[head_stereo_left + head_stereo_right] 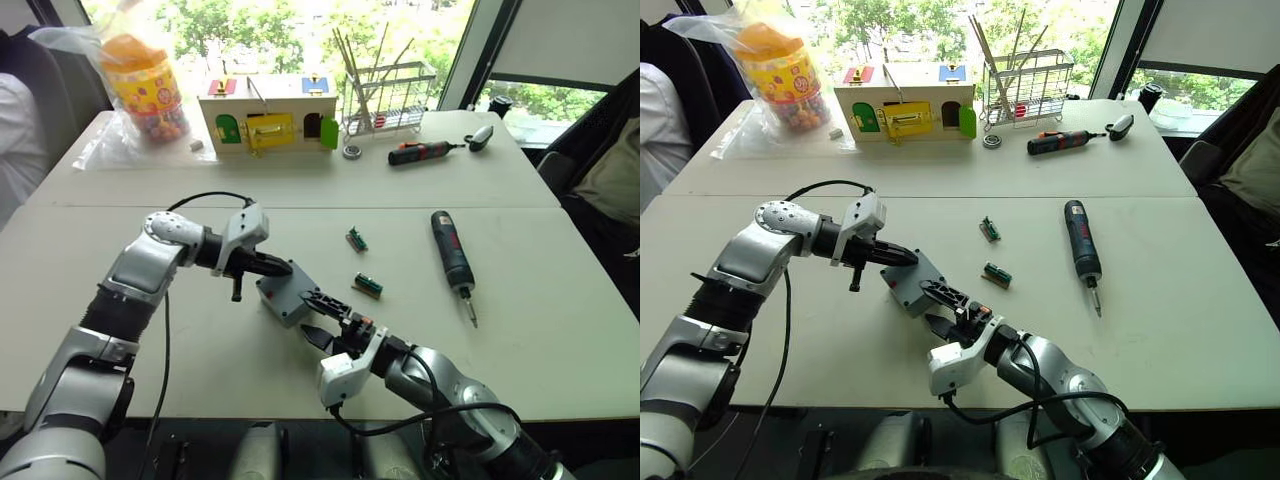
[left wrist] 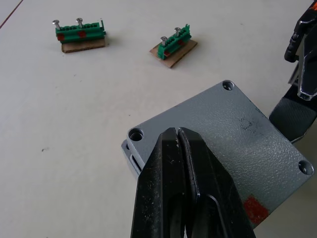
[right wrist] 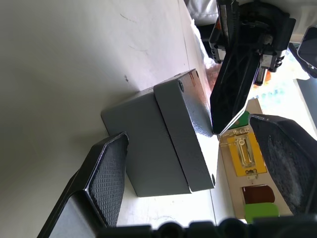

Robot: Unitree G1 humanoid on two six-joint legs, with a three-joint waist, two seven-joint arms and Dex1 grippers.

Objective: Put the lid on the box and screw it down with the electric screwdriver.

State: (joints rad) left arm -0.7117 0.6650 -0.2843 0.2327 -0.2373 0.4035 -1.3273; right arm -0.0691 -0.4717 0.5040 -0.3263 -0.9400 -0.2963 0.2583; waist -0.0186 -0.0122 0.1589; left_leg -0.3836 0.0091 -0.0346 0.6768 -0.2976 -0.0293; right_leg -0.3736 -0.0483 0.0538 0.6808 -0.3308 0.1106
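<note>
Two grippers are meeting at the box [image 1: 283, 297] near the middle of the table [image 1: 560, 330].

The lid [image 2: 233, 136] is sitting on top of the box, red mark showing at one corner. The left gripper [image 2: 177, 136], fingers pressed together, is resting its tip on the lid. The right gripper [image 3: 198, 163] is standing wide open, its fingers [image 3: 106, 171] straddling the box without touching it. The electric screwdriver [image 1: 452, 250] is lying well apart, towards the robot's right, beyond two green terminal blocks [image 1: 367, 285].

tables: two white tables [image 1: 300, 190] abutted | windows [image 1: 300, 25]: bright daylight, green trees outside
</note>
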